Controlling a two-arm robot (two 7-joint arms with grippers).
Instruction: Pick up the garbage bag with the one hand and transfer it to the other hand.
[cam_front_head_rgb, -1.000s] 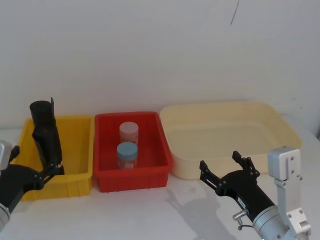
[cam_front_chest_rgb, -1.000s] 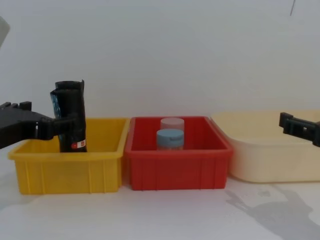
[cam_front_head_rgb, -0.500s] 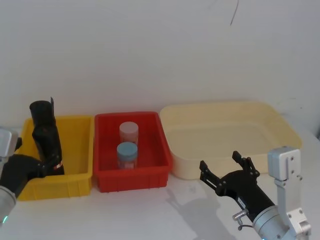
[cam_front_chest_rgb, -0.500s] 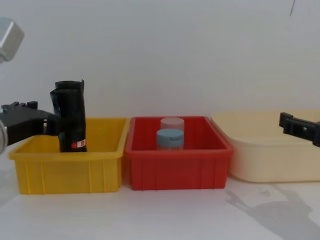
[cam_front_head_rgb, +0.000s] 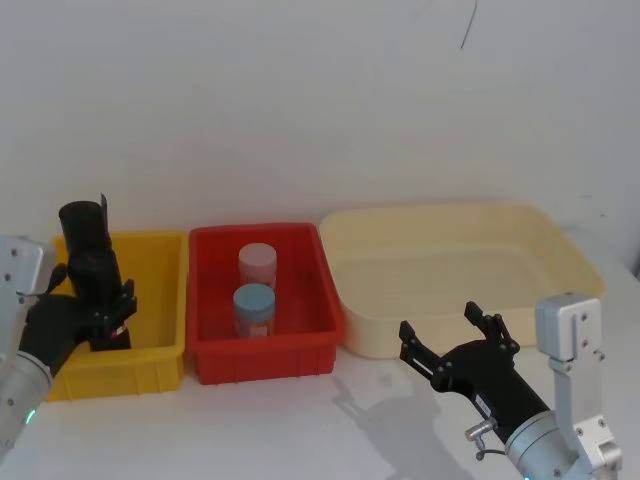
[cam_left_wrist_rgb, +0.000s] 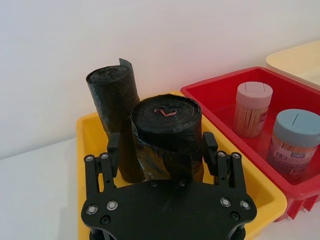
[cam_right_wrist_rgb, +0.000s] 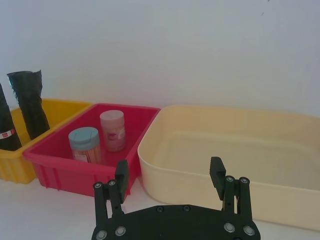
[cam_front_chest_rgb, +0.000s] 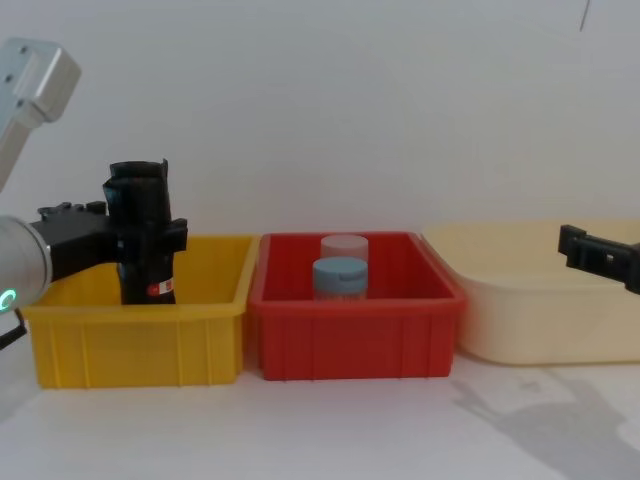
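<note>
- The right gripper (cam_front_head_rgb: 440, 322) hovers over the front right corner of the table (cam_front_chest_rgb: 330, 430), its jaws spread and empty.
- The left gripper (cam_left_wrist_rgb: 161, 138) reaches into the yellow bin (cam_front_chest_rgb: 130, 345) by the table's left edge, its jaws apart on either side of the garbage bag (cam_left_wrist_rgb: 167, 130).
- The garbage bag stands upright in that bin, with a plain black roll (cam_left_wrist_rgb: 112, 95) just behind it.
- Farther right, a red bin (cam_front_chest_rgb: 350, 340) holds a blue-lidded jar (cam_front_chest_rgb: 340, 277) and a pink-lidded jar (cam_front_chest_rgb: 345, 244), and a cream tub (cam_front_chest_rgb: 540, 320) stands beside it.

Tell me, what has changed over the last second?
The left gripper swung round the garbage bag, with its wrist rising, and now sits astride the bag. The bag has not risen from the yellow bin. The right gripper, open, and the jars in the red bin stayed put.
</note>
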